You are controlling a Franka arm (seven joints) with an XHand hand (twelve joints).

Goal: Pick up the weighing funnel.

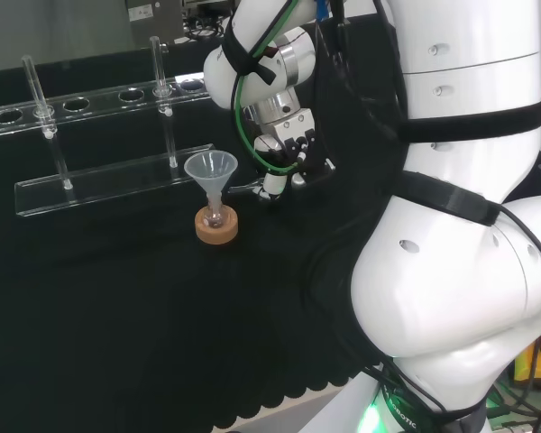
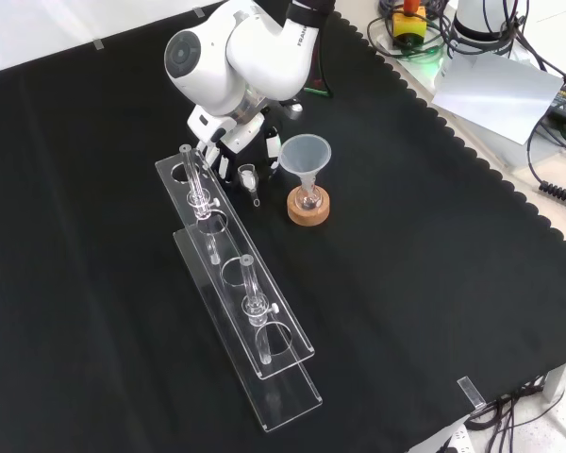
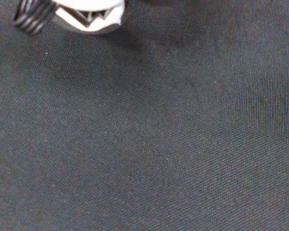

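I am working from the front view, where the hand is hanging low over the black cloth. The weighing funnel is lying just on the camera side of it, with its short stem pointing away from the hand. I cannot tell whether the two are touching, or whether the hand is spread or closing on anything. The wrist view is giving me cloth and a white part of the hand, nothing more.

I am judging the piece to be very light, stiff, thin-walled and slick, and brittle if squeezed hard or dropped. It is likely to skate over the cloth or twist under a careless pinch. I am favouring a hold across the scoop's body rather than on the stem.

Going left to right in the front view, the clear rack is running away from the hand toward the camera. Its far end is just beside the hand on the left, with a test tube standing in it there. The funnel on the cork ring is the closest thing I could be knocking. A second test tube is standing farther along, well apart.

To the hand's right, the funnel is standing mouth up with its stem in a small flask on a cork ring. It is near the weighing funnel but not touching it. I am treating the gap between rack and funnel as tight, so a straight lift looks safer than a sideways sweep.
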